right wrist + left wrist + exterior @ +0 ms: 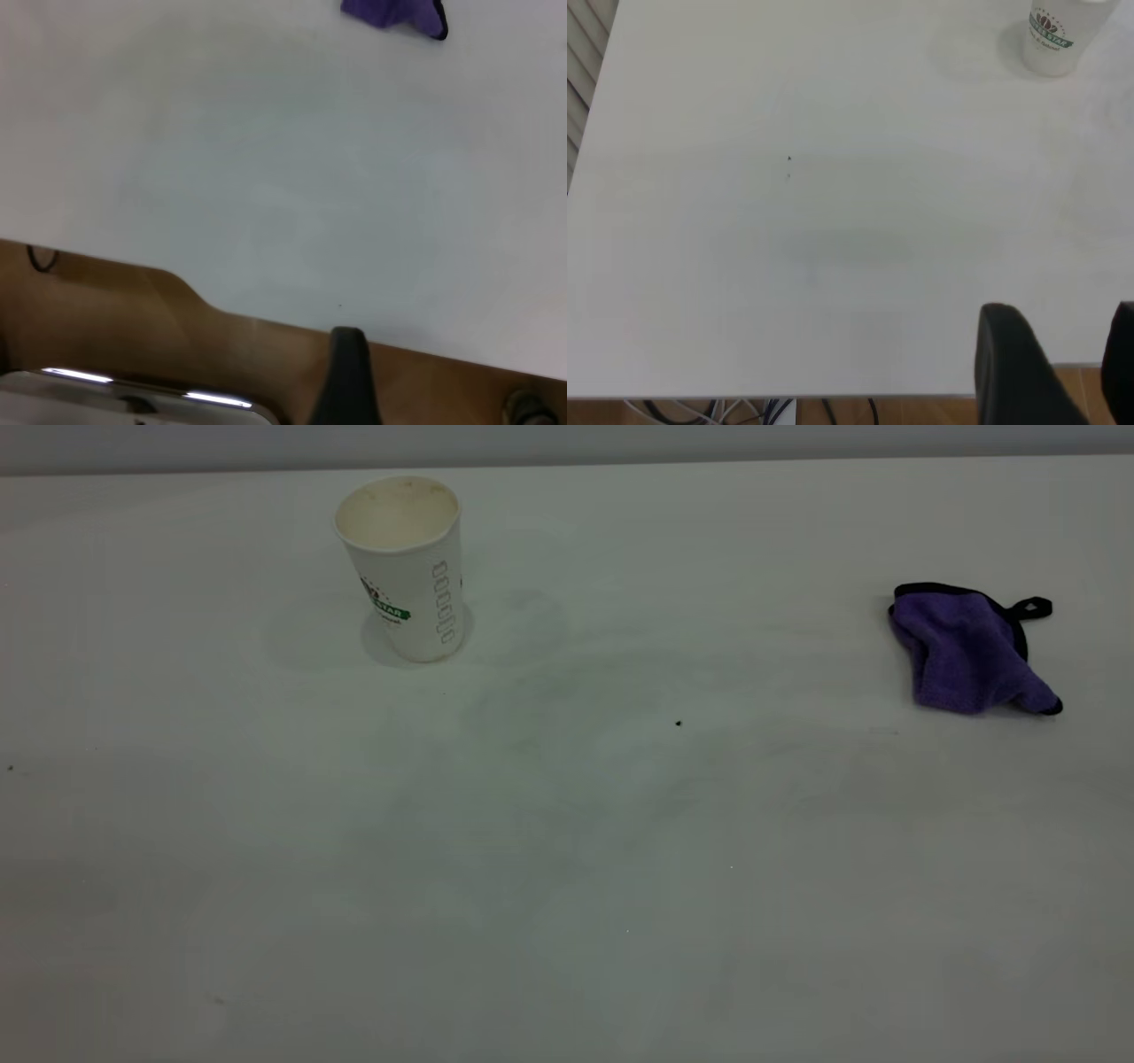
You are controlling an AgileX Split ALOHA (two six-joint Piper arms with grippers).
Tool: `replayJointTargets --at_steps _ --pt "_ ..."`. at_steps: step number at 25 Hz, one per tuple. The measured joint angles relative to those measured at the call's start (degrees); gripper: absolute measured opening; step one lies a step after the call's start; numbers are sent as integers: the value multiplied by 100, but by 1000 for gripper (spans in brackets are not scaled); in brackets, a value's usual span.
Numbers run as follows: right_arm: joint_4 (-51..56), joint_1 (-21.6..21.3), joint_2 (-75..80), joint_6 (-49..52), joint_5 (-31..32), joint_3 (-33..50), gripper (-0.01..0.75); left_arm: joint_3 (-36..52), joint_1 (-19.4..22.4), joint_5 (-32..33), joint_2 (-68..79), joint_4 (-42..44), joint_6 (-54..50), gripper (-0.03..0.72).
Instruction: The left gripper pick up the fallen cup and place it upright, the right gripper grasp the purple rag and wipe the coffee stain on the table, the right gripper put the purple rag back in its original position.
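With the cup (403, 567) set upright left of the surface's (567, 886) centre, the purple rag (967, 651) laid crumpled far right and no stain visible, the task appears finished; left gripper (1063, 372) fingers are parted and empty, right gripper's (347, 376) are empty too, but whether they are parted cannot be told.

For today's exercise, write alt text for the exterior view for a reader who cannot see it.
A white paper cup stands upright left of centre on a pale table, and a crumpled purple rag lies far to its right. A tiny black speck sits between them; no arm appears.
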Motion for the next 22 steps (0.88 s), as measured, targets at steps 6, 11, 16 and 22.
replayJointTargets --at_steps 6,11,16,22 --pt "-52 0 -46 -57 -82 348 679 0 0 0 0 0 0 316" --pt "-196 0 -46 -52 -56 403 668 0 5 0 0 0 0 316" --pt "-216 0 -46 -52 -55 403 655 0 5 0 0 0 0 316" --pt "-220 -83 -185 -52 -49 403 641 0 5 0 0 0 0 316"
